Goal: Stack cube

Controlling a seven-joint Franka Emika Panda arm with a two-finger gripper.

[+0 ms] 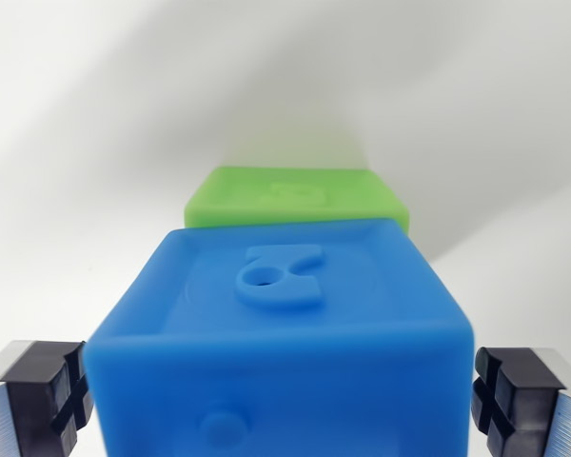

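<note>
Item: soft blue rubber cube with raised emblem on its side face (pixel 281 333), filling the lower centre of the wrist view, between the two black cross-grooved pads (pixel 48 395) of the gripper (pixel 281 395). Jaws stand wide, one pad at each side of the cube; the left looks about touching, the right shows a slight gap. Item: soft green rubber cube, same style (pixel 295 195), partly hidden by the blue one, on the plain white surface (pixel 76 143); contact between them cannot be told. Status: whether the blue cube is stacked on the green one cannot be told. Outstanding, by judgement: if stacked, only moving the open gripper away; if not, grasp, lift, placement atop the other cube.
</note>
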